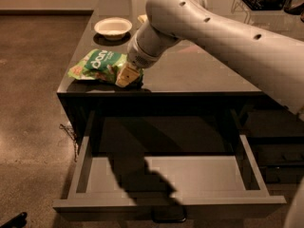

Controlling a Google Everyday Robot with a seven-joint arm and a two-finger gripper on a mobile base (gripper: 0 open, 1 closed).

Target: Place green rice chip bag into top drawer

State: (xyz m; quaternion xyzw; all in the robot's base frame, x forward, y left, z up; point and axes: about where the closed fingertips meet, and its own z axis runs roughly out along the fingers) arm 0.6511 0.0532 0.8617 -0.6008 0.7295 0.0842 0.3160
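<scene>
A green rice chip bag [97, 64] lay at the left front corner of a dark counter [199, 70], with a white bowl [113, 27] behind it. The gripper [127, 76] met the bag's right end; whether it gripped could not be told. Below, the top drawer [204, 172] stood open.

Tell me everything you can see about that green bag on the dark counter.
The green rice chip bag is a crinkly, shiny bright green packet with a darker label and white lettering. It lies near the front left corner of the dark counter top as the camera sees it, above the open top drawer, not in it. The gripper is at its right end in the view, touching it.
</scene>
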